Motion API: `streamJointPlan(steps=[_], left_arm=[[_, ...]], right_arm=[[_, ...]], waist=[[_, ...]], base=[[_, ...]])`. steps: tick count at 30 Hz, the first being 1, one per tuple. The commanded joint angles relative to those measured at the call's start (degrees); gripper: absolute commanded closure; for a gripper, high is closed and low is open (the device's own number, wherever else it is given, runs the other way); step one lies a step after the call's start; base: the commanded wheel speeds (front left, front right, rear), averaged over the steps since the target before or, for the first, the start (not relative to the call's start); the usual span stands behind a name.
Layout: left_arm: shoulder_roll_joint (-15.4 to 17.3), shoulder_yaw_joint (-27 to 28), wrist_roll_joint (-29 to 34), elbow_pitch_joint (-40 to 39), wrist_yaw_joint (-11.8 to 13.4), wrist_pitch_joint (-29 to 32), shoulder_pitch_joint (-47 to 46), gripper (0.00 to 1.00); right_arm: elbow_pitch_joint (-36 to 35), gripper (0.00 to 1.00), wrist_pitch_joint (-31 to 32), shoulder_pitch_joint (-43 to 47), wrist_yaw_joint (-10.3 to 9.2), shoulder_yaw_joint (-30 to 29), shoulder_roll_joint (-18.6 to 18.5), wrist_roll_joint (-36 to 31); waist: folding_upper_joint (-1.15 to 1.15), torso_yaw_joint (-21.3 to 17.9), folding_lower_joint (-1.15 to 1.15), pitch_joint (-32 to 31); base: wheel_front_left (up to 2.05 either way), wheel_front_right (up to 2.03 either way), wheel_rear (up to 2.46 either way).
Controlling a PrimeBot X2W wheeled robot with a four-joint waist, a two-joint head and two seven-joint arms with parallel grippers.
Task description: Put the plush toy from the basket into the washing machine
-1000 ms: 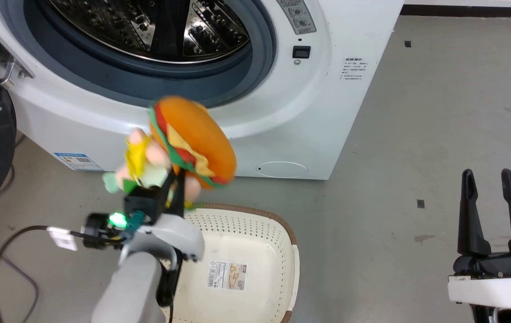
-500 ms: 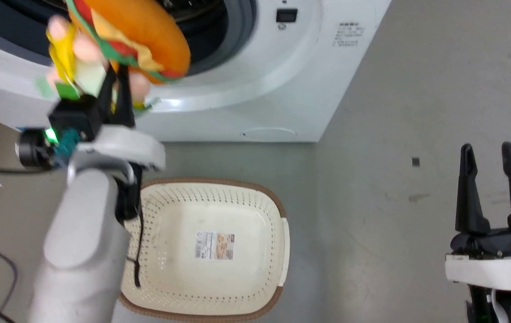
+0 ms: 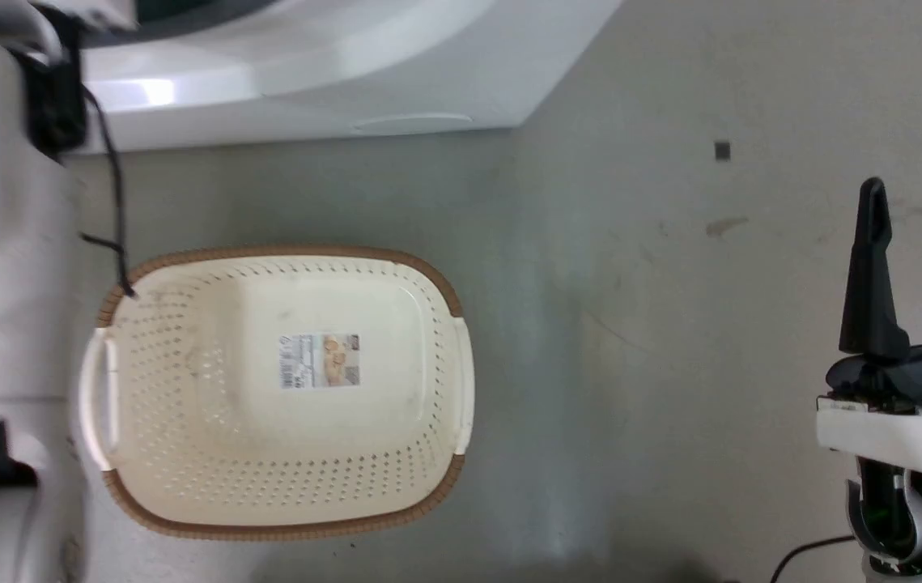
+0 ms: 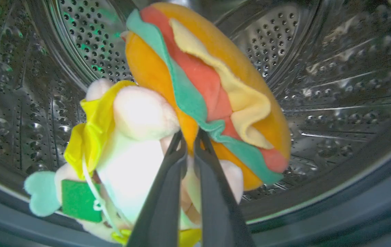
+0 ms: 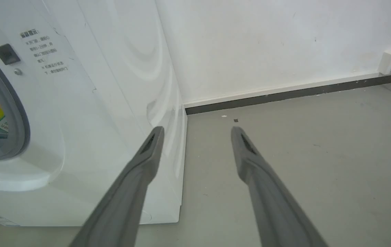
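While left hand (image 4: 191,134) clamps plush toy (image 4: 216,85) just inside washing machine (image 4: 336,68) mouth: reach slightly deeper, lower, then let go so toy drops clear of gasket (image 4: 319,212); right hand (image 3: 911,188) spread, idle.

soft cloth plush toy (image 4: 195,92); shiny perforated steel drum (image 4: 336,75).

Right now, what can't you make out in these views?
- Head view: the top edge cuts off the large white washing machine above its lower front; print on the oval cream perforated basket's paper label too small to read.
- Left wrist view: the left gripper's fingers cover where they pinch the soft hamburger-shaped plush toy; whether it touches the shiny steel drum is unclear.
- Right wrist view: sticker print too small.
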Motion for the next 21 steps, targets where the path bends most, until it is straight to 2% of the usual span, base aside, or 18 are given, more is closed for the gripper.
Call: streamJointPlan(steps=[1,8,16,17,18,21], left_arm=[[1.51,0.48,0.14,1.77,-0.13,0.07,-3.36,1.00],[4.49,1.30,-0.03,10.08,0.19,0.78,-14.16,1.00],[5.37,1.19,-0.18,17.58,0.79,0.37,-22.56,1.00],[5.29,1.62,-0.81,18.65,0.62,0.37,-22.93,0.71],[5.47,1.64,-0.85,19.31,0.68,0.27,-23.24,0.00],[5.44,0.80,-0.53,21.21,-0.18,0.03,-23.09,0.00]], right_arm=[[-0.45,0.00,-0.25,-1.40,-0.04,0.07,-0.01,0.80],[-1.15,0.00,-0.25,-2.81,-0.04,-0.10,-0.01,1.64],[-1.41,0.00,-0.25,-3.54,-0.04,-0.82,-0.01,2.01],[-1.33,0.00,-0.25,-3.56,-0.04,-0.85,-0.01,2.05],[-1.23,0.00,-0.25,-3.55,-0.04,-0.85,-0.01,2.03],[-0.99,0.00,-0.25,-3.57,-0.04,-1.12,-0.01,2.05]], waist=[[0.00,-2.98,-0.01,4.18],[0.00,-4.38,-0.01,8.13],[0.00,-4.78,-0.01,10.15],[0.00,-4.82,-0.01,10.10],[0.00,-4.81,-0.01,10.03],[0.00,-4.47,-0.01,9.36]], base=[[0.00,0.00,0.00],[0.00,0.00,0.00],[0.00,0.00,0.00],[0.00,0.00,0.00],[0.00,0.00,0.00],[0.00,0.00,0.00]])
